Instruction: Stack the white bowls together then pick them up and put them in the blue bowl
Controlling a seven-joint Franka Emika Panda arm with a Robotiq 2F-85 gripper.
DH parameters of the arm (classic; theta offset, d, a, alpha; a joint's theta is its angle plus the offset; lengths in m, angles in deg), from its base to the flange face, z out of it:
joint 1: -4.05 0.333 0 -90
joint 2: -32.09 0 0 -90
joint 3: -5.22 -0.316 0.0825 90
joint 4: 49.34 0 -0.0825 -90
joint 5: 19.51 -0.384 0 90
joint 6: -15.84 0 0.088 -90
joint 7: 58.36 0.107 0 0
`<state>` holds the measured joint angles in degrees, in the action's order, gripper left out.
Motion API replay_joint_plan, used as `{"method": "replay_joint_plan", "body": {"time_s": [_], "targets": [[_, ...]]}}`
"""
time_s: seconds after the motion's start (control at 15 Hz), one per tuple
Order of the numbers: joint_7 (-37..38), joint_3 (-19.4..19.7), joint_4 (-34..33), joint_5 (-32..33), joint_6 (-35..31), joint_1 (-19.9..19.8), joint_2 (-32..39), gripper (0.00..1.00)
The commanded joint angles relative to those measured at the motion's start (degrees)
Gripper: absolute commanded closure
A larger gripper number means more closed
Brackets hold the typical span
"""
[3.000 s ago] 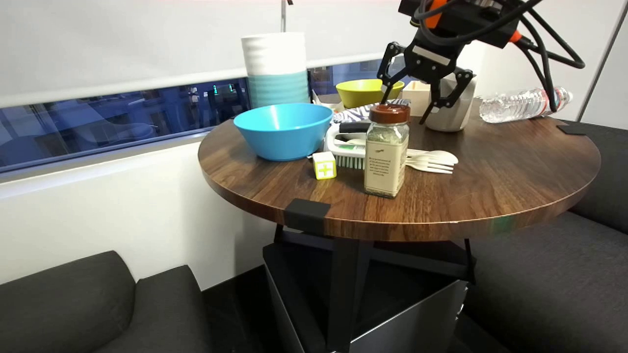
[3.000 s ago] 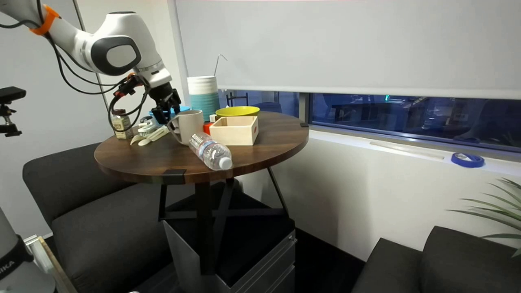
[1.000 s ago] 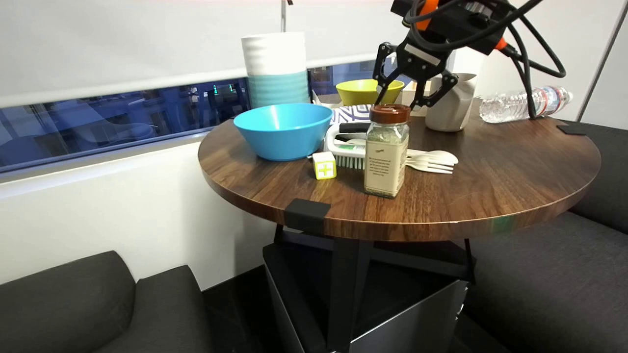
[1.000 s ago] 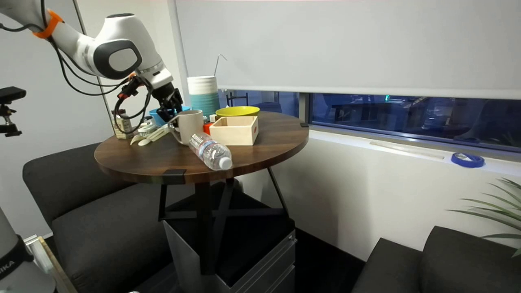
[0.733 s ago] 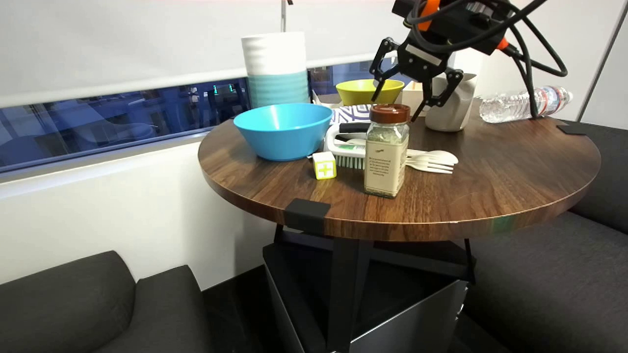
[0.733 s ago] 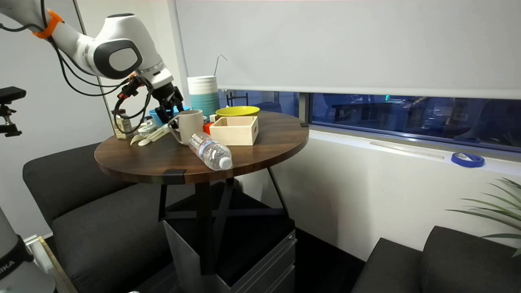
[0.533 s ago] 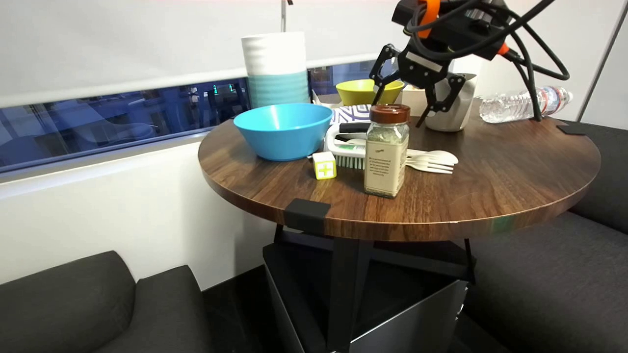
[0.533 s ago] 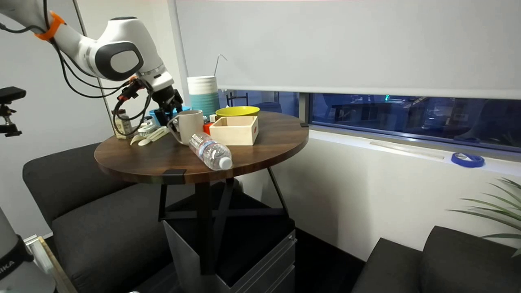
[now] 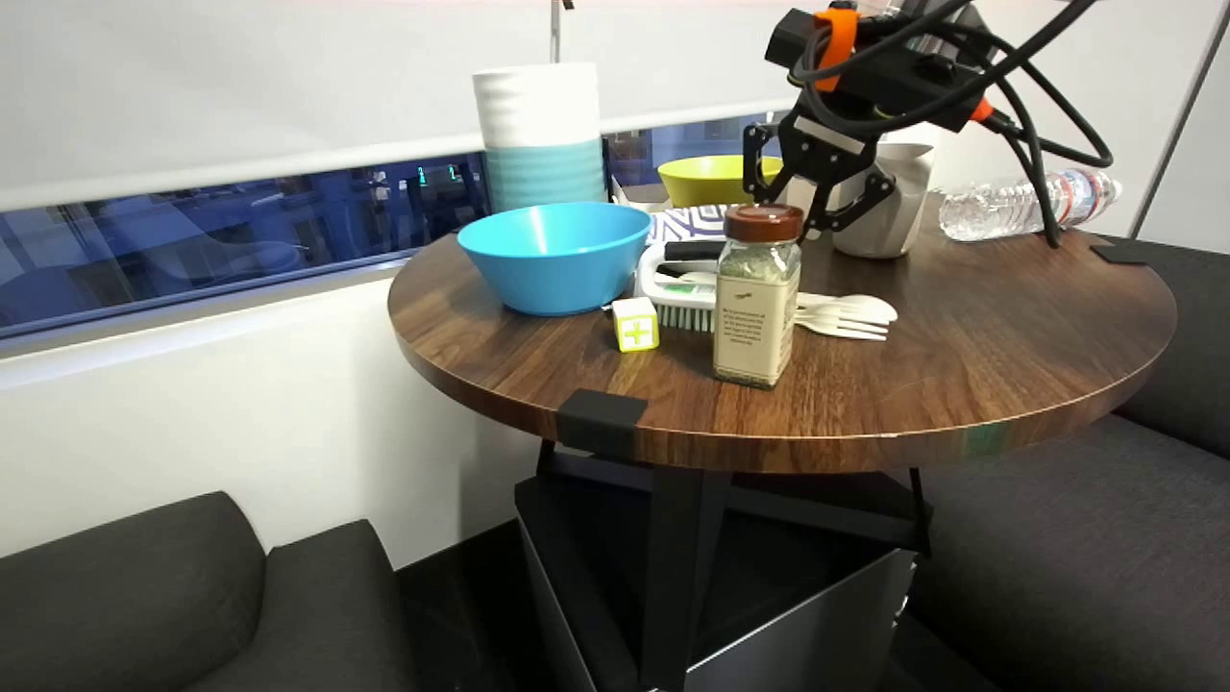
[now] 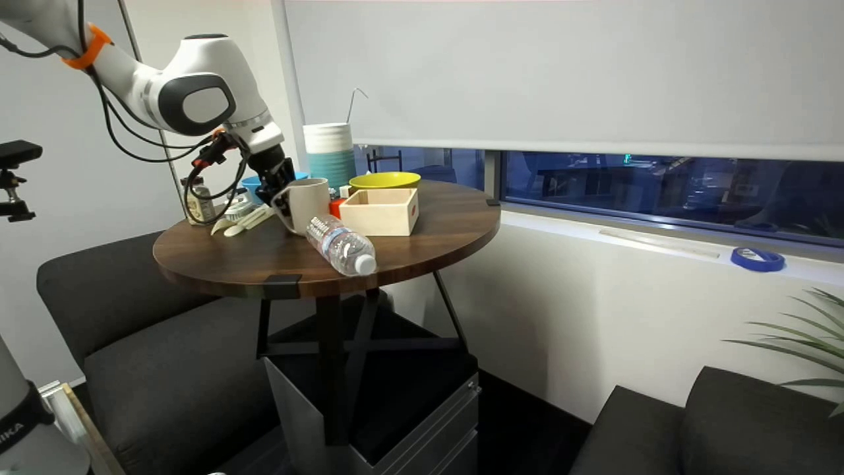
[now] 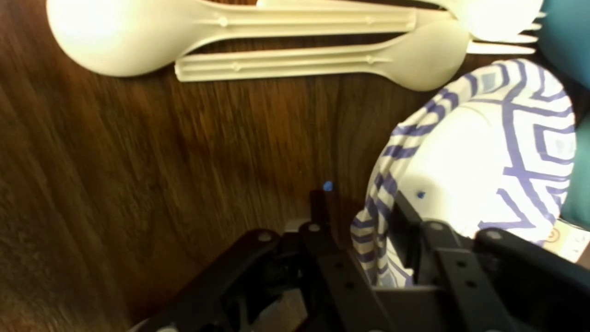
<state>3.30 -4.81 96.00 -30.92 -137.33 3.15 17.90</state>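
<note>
The white bowls (image 11: pixel 525 115), with purple-blue stripes, sit right of centre in the wrist view. Two striped rims lie close together, one inside the other. They also show behind the spice bottle in an exterior view (image 9: pixel 687 223). My gripper (image 11: pixel 364 198) straddles their near rim, one finger inside and one outside. The fingers are partly closed, with a gap between the outer finger and the rim. In an exterior view the gripper (image 9: pixel 793 197) is partly hidden by the bottle lid. The blue bowl (image 9: pixel 557 269) stands left of the white bowls; it is mostly hidden in an exterior view (image 10: pixel 249 186).
A spice bottle (image 9: pixel 757 308), brush (image 9: pixel 677 288), small cube (image 9: pixel 635 325) and plastic cutlery (image 9: pixel 850 315) lie nearby. A mug (image 10: pixel 308 204) stands close to the gripper. A wooden box (image 10: pixel 379 211), yellow bowl (image 10: pixel 386 180), water bottle (image 10: pixel 341 245) and tall container (image 9: pixel 543 144) share the table.
Three seconds ago a striped bowl reached further right, between the fingers; it now sits further left. The gripper opened wider after one second ago, and its fingers have now drawn closer while it lowered.
</note>
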Motion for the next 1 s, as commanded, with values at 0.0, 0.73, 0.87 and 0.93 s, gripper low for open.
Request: {"method": "replay_joint_plan", "body": {"time_s": [0.0, 0.73, 0.87, 0.93], "targets": [[0.12, 0.83, -0.4, -0.07, -0.01, 0.79, 0.04, 0.93], [-5.67, 3.42, 1.97, -3.9, -1.68, 3.0, -6.95, 0.99], [-7.12, 3.42, 2.24, -4.75, -1.64, 3.67, -9.1, 0.99], [-7.75, 3.33, 2.33, -5.11, -1.59, 4.04, -10.09, 0.99]]}}
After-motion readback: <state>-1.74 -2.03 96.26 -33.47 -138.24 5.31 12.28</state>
